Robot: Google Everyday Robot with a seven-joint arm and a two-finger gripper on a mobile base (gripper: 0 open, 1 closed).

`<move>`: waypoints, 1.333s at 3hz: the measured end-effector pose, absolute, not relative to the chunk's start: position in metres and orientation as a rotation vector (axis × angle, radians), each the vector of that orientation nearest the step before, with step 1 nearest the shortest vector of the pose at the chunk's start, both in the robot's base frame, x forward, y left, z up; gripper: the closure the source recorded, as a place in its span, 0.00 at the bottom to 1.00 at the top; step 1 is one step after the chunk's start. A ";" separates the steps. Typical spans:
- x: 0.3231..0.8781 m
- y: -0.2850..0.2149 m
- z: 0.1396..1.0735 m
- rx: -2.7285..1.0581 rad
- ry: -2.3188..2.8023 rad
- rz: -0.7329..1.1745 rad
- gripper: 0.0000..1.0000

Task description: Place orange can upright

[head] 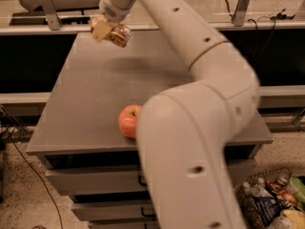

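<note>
One orange can (119, 35), shiny copper-and-silver, tilted | one tool (104, 31) pinching it above the bench (86, 89) far-left edge | one red-orange apple (128, 120) near front edge

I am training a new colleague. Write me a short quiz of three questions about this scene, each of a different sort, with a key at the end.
1. True or false: the gripper holds the orange can over the far left part of the table.
2. Which fruit lies on the table near its front edge? A) banana B) apple C) lemon
3. Fill in the missing word: the apple is partly hidden behind the robot's ____.

Key: 1 true; 2 B; 3 arm.
</note>
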State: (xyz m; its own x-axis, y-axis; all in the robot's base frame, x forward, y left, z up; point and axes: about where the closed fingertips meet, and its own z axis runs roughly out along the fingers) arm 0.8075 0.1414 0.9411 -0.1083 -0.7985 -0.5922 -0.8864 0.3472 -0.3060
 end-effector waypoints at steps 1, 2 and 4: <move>0.780 0.103 0.975 -1.368 1.828 0.262 1.00; 0.749 0.084 0.982 -1.299 1.728 0.396 1.00; 0.703 0.078 0.972 -1.144 1.471 0.725 1.00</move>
State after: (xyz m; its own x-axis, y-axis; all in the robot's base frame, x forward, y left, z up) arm 0.7030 0.0777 0.9717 0.0476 -0.2660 -0.9628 -0.9258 0.3501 -0.1425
